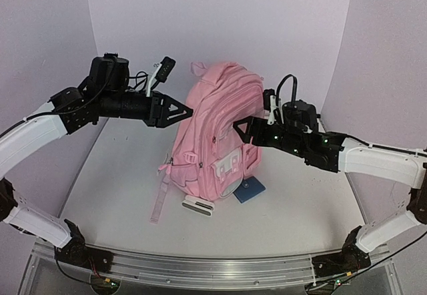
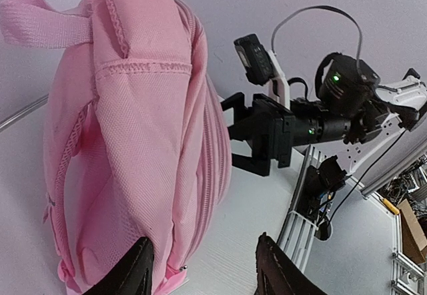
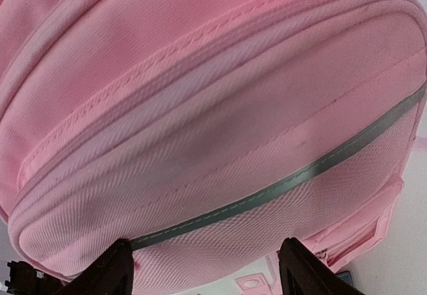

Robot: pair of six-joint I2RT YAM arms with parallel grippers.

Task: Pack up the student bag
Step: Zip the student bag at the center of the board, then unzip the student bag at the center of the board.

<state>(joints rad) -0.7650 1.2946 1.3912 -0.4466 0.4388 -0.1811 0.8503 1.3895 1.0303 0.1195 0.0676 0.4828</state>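
The student bag (image 1: 217, 135) is a large pink backpack standing upright in the middle of the table, front pockets facing the near edge. My left gripper (image 1: 179, 113) is open beside its upper left side; in the left wrist view (image 2: 203, 268) the bag's back edge (image 2: 133, 141) lies against the left finger. My right gripper (image 1: 241, 128) is open close against the bag's right front; its wrist view (image 3: 207, 268) is filled by pink fabric (image 3: 213, 95) with a grey strip (image 3: 293, 178). Both grippers are empty.
A blue flat item (image 1: 249, 189) lies on the table at the bag's lower right. A white case (image 1: 198, 205) lies in front of the bag. A pink strap (image 1: 160, 198) trails to the lower left. Purple walls enclose the table on three sides.
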